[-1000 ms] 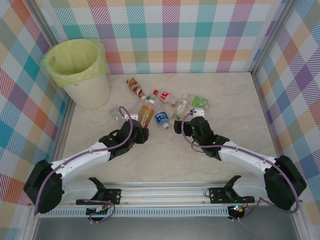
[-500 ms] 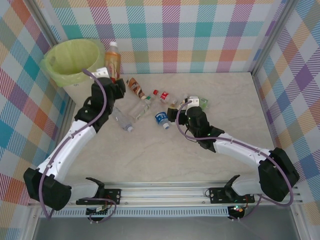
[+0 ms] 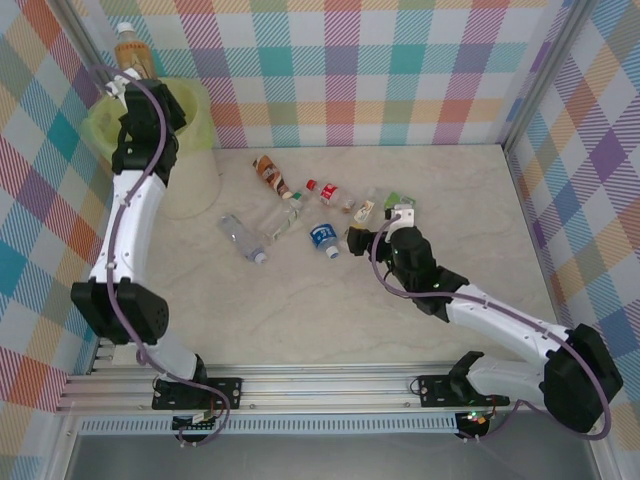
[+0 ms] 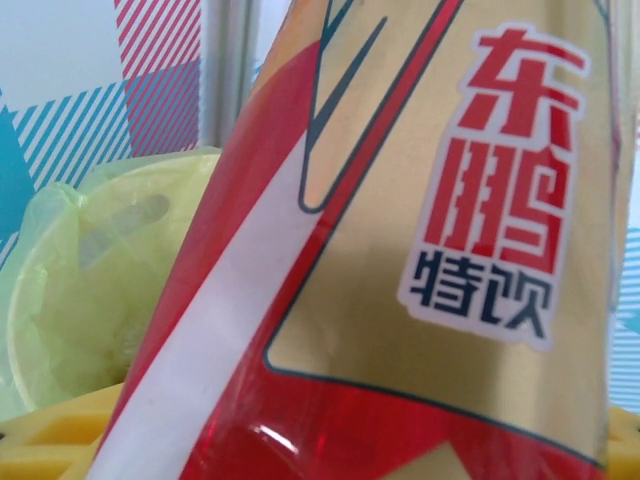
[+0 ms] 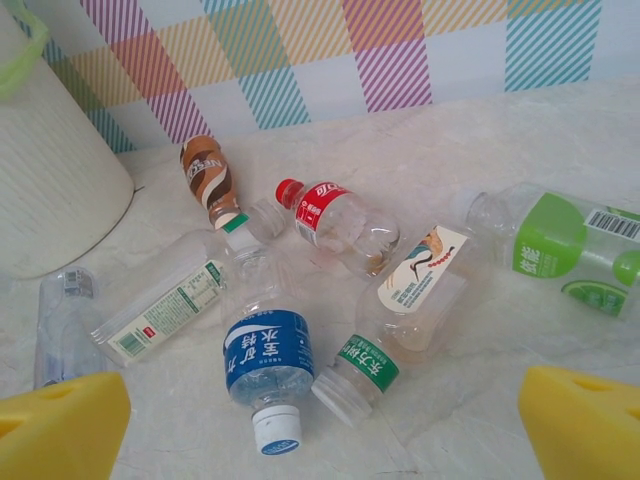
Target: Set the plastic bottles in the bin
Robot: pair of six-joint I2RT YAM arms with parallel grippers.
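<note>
My left gripper (image 3: 127, 82) is raised over the bin (image 3: 197, 118), shut on a plastic bottle with a red and gold label (image 3: 129, 44) held upright. Seen from the left wrist, this bottle (image 4: 400, 250) looms close, with the bin's yellow-green liner (image 4: 90, 260) behind it. My right gripper (image 3: 368, 228) stands open low over the table, its yellow pads (image 5: 60, 430) wide apart. Between and ahead of them lie a blue-labelled bottle (image 5: 268, 360) and a green-collared bottle (image 5: 410, 300). Farther on lie red-labelled (image 5: 335, 212), brown (image 5: 208, 175) and green-labelled (image 5: 560, 235) bottles.
Two clear bottles (image 3: 283, 218) (image 3: 242, 238) lie left of the cluster, near the bin's white side (image 5: 50, 180). Plaid walls close in the table at the back and both sides. Bare marble tabletop (image 3: 330, 310) stretches between the bottles and the arm bases.
My left arm has lifted the red and gold bottle from the table up to above the bin's rim. The right gripper has risen slightly, staying open.
</note>
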